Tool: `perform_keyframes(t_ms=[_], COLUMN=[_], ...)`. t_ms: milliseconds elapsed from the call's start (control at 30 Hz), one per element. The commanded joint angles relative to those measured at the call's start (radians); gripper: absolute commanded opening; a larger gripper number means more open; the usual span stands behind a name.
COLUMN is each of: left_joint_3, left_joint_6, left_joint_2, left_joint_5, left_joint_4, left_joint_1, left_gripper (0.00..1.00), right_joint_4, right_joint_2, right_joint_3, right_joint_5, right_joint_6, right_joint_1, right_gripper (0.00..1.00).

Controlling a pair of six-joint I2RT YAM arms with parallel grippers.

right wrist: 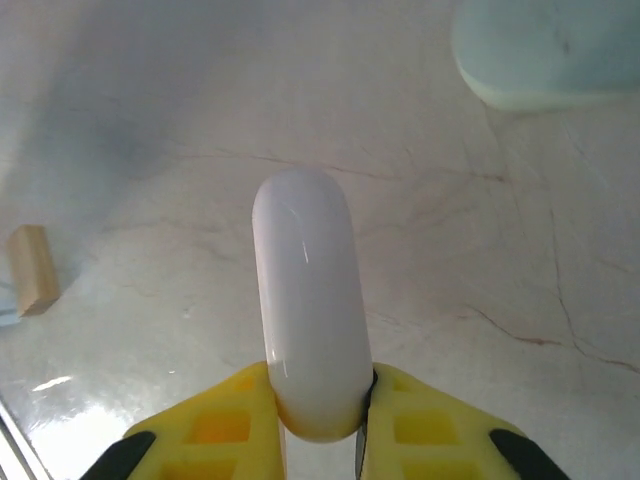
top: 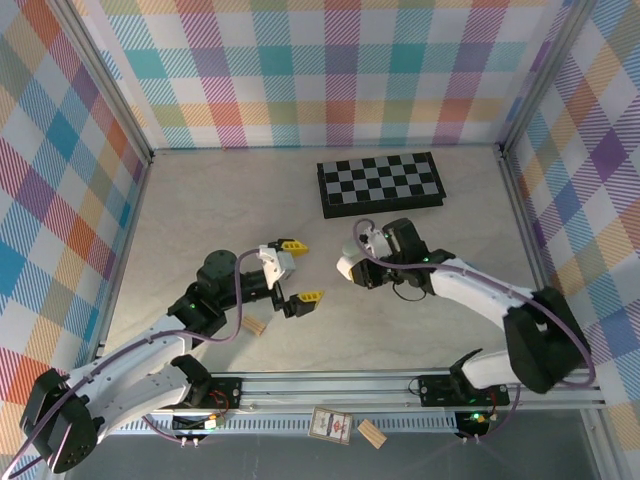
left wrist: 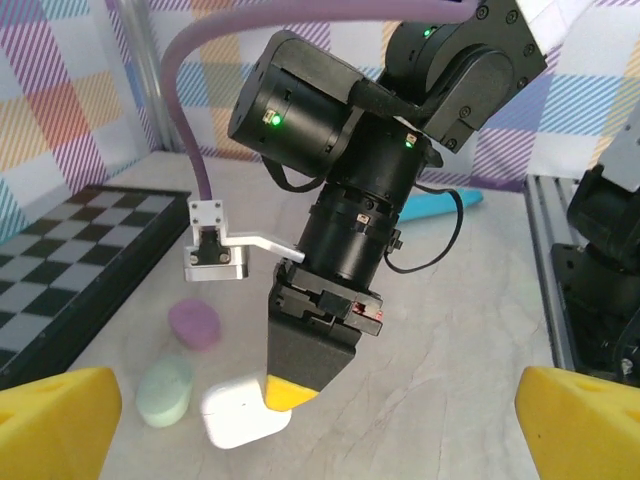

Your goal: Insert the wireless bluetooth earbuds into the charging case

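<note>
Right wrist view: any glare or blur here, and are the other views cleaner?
Right wrist: a thin glare streak on the white case, pale green case slightly soft; left wrist: near yellow fingertips blurred; top external: even light, faint shadows.

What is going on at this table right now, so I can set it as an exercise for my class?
The right gripper is shut on a white charging case, pinching its broad faces low over the table. The case's lid looks closed. The left gripper hangs open beside it, holding nothing. A pale green case and a purple case lie close by, near the chessboard.
</note>
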Motion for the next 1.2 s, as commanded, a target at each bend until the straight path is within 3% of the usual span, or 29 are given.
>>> perform_keyframes(t_ms=[0, 200, 300, 367, 467, 667, 767, 900, 1033, 1167], left_joint_3=[0.008, 0.014, 0.011, 0.006, -0.008, -0.114, -0.177, -0.246, -0.292, -0.297], left_joint_6=[0.035, 0.040, 0.034, 0.018, -0.016, -0.085, -0.091, -0.117, -0.119, -0.143], left_joint_2=[0.016, 0.033, 0.032, 0.029, 0.012, -0.054, -0.077, -0.080, -0.002, 0.160], left_joint_5=[-0.048, -0.070, -0.089, -0.132, -0.259, -0.622, -0.711, -0.731, -0.721, -0.673], left_joint_4=[-0.055, -0.091, -0.092, -0.081, -0.063, 0.035, 0.075, 0.129, 0.211, 0.365], left_joint_1=[0.003, 0.003, 0.003, 0.003, 0.009, 0.073, 0.148, 0.262, 0.378, 0.472], left_gripper=[1.00, 1.00, 1.00, 1.00, 1.00, 1.00, 1.00, 1.00, 1.00, 1.00], right_joint_4=[0.047, 0.049, 0.044, 0.033, -0.002, 0.090, 0.175, 0.289, 0.431, 0.664], right_joint_2=[0.057, 0.137, 0.111, 0.064, -0.021, -0.254, -0.349, -0.411, -0.372, -0.267], right_joint_3=[0.029, 0.049, 0.049, 0.047, 0.045, -0.046, -0.115, -0.214, -0.290, -0.343], right_joint_5=[-0.004, 0.001, 0.020, 0.057, 0.145, 0.345, 0.423, 0.464, 0.415, 0.365], right_joint_6=[0.087, 0.104, 0.099, 0.084, 0.052, -0.124, -0.229, -0.326, -0.342, -0.312], right_joint_1=[-0.014, -0.019, -0.018, -0.020, -0.021, -0.049, -0.108, -0.241, -0.395, -0.476], right_gripper=[0.20, 0.23, 0.36, 0.51, 0.71, 0.90, 0.95, 0.98, 0.99, 1.00])
